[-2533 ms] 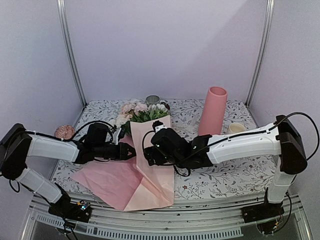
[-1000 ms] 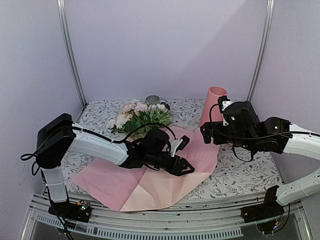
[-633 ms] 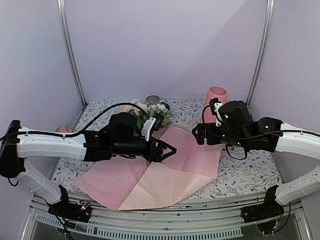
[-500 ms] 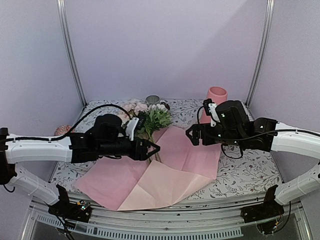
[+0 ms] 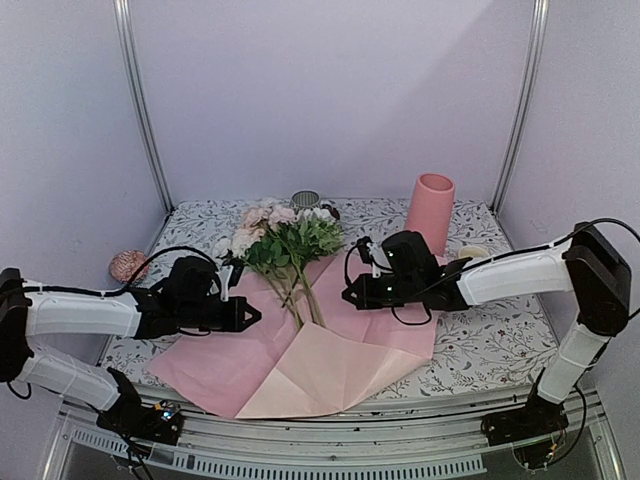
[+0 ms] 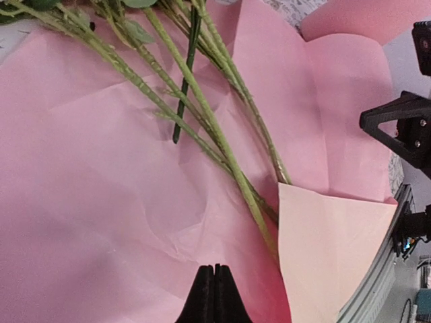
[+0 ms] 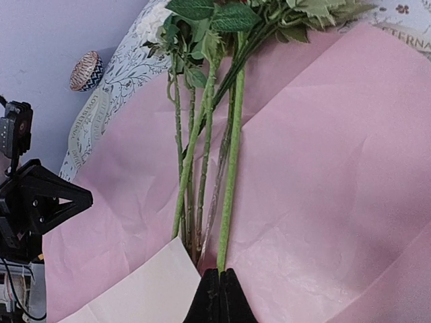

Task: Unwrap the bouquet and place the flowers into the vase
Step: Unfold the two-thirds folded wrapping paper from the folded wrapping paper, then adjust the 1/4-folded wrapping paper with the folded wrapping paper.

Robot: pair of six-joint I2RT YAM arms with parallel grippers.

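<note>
The bouquet is unwrapped. Its flowers [image 5: 283, 240] lie on the spread pink paper [image 5: 350, 350], heads toward the back and green stems [image 5: 305, 300] pointing at the front. The tall pink vase [image 5: 429, 212] stands upright at the back right. My left gripper [image 5: 254, 314] hovers low over the paper left of the stems [image 6: 202, 108]; it [image 6: 214, 269] is shut with nothing between its fingers. My right gripper [image 5: 347, 294] sits just right of the stems, and it [image 7: 220, 272] is shut too. One thick stem [image 7: 232, 168] ends right at its tips. I cannot tell whether they touch.
A short cream cup [image 5: 472, 255] stands beside the vase. A pink patterned ball [image 5: 128, 265] lies at the left edge of the floral tablecloth [image 5: 480, 345]. A small grey round object [image 5: 305, 198] sits at the back behind the flower heads.
Both grippers were open and are now shut. The left arm pulled back to the left of the stems. The right arm reached in from the vase toward the stem ends.
</note>
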